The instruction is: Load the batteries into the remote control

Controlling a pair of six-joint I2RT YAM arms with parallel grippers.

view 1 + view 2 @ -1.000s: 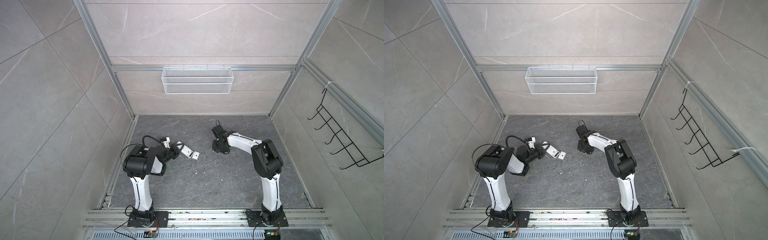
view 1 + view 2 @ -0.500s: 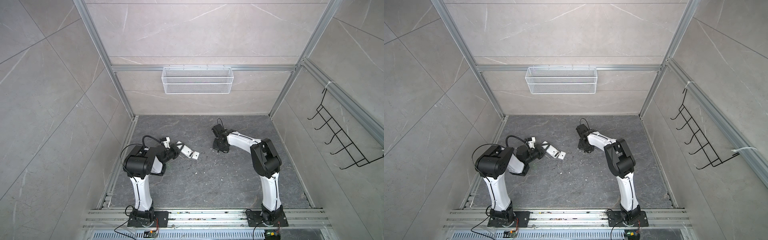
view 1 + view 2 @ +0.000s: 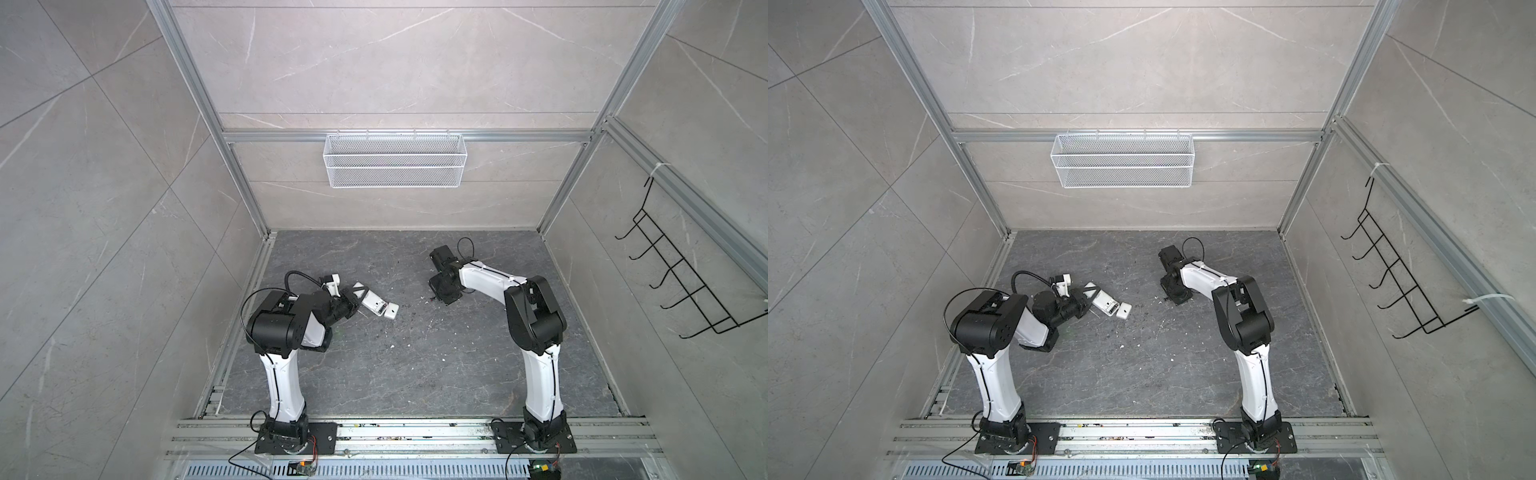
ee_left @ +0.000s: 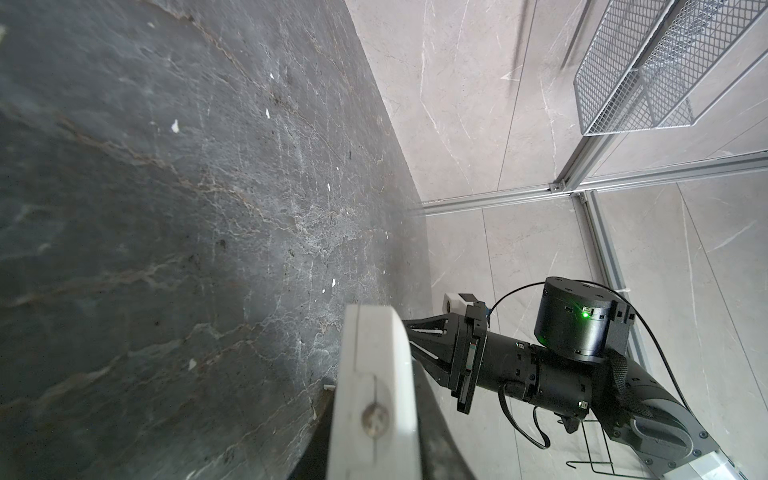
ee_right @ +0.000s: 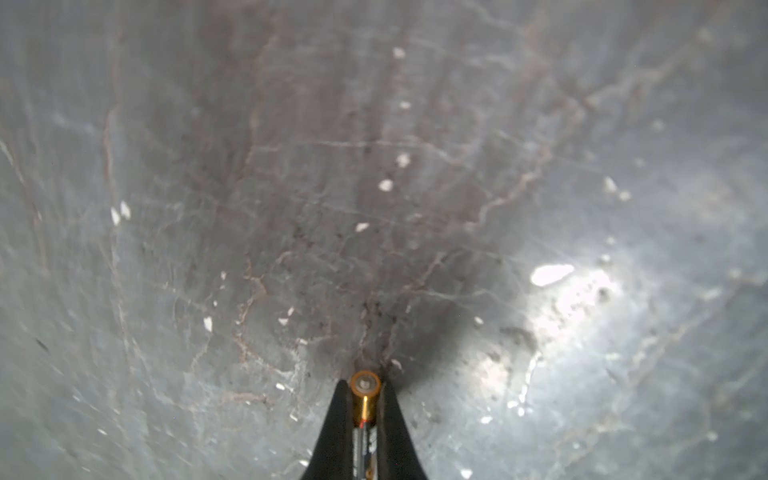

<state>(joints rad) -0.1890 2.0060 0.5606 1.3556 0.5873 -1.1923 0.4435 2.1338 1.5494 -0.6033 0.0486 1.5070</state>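
Observation:
My left gripper [image 3: 358, 297] [image 3: 1089, 296] is shut on one end of the white remote control [image 3: 372, 304] [image 3: 1105, 303], held low over the dark floor at the left. In the left wrist view the remote [image 4: 371, 345] stands edge-on between the dark fingers of the left gripper [image 4: 376, 401]. Across the floor, my right gripper [image 3: 435, 296] [image 3: 1167, 298] points down at the floor. The right wrist view shows the right gripper [image 5: 365, 388] shut on a slim dark battery [image 5: 365, 409], copper end outward, just above the floor. The right gripper [image 4: 432, 340] also shows in the left wrist view, tips hidden behind the remote.
A small white cover plate [image 3: 391, 310] [image 3: 1124, 311] lies on the floor by the remote's free end. White specks [image 3: 391, 358] dot the floor between the arms. A wire basket [image 3: 395, 166] hangs on the back wall, a black hook rack [image 3: 685, 291] on the right wall.
The right gripper has closed on the battery at the same spot on the floor, and its arm has shifted slightly. The left arm and the remote have not moved.

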